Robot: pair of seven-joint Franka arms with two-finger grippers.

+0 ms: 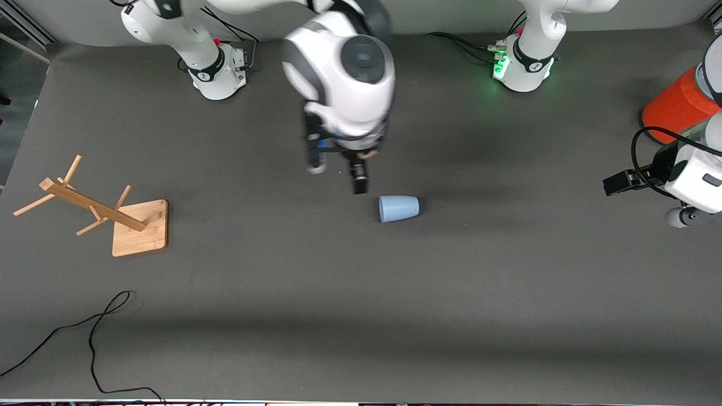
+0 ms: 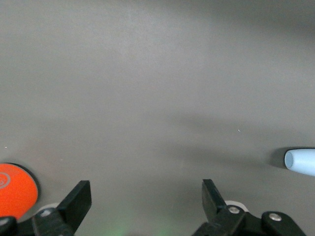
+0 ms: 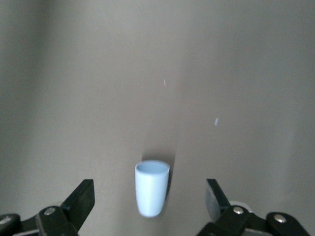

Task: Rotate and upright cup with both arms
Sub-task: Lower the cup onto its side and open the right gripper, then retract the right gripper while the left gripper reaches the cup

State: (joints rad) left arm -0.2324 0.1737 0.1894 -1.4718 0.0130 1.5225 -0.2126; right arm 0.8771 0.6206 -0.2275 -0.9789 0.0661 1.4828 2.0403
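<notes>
So we've got the cup (image 1: 399, 208) lying on its side near the middle of the counter (image 1: 361, 316), nothing touching it. Our right gripper (image 1: 338, 172) hangs high above the counter near the cup, jaws spread wide and empty. The left gripper (image 2: 145, 196) waits at its own end of the counter by the orange cylinder (image 1: 674, 107), jaws spread too. A wooden rack (image 1: 96, 208) sits toward the right arm's end.

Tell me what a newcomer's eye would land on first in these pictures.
First, the right arm's big white wrist in mid-table, its right gripper open high up near the pale-blue cup, which lies on its side on the grey table. Next, the orange cylinder at the left arm's end, beside the waiting open left gripper. Last, the wooden rack at the right arm's end.
</notes>
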